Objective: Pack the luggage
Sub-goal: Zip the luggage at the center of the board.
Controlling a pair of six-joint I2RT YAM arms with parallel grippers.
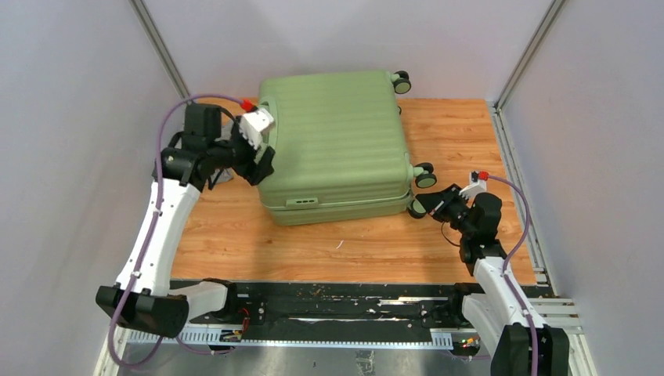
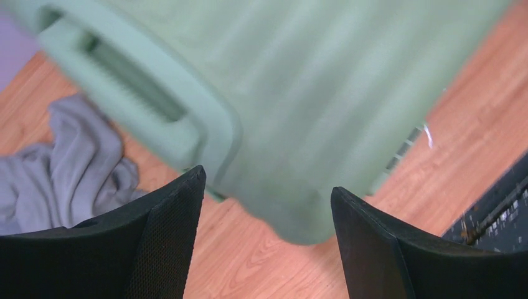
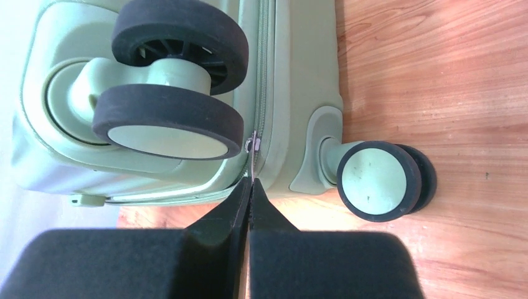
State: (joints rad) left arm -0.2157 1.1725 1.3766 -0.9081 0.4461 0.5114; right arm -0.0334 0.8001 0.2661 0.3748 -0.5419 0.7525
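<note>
Pinched shut on the zip pull [image 3: 252, 146] between two wheels [image 3: 380, 180]: right gripper [image 3: 250, 185], shown by its wrist view alone. Spread wide around a luggage [image 1: 337, 141] corner near the handle [image 2: 124, 93]: left gripper [image 2: 268, 184]. There, grey cloth [image 2: 68, 168] on the table [image 2: 261, 261] beside the shell. From above: luggage closed, flat mid-table, contents hidden.

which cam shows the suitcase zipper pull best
Right wrist: the zipper pull is close and sharp, just above the right gripper. Top external is too far to show it; left wrist shows none.
</note>
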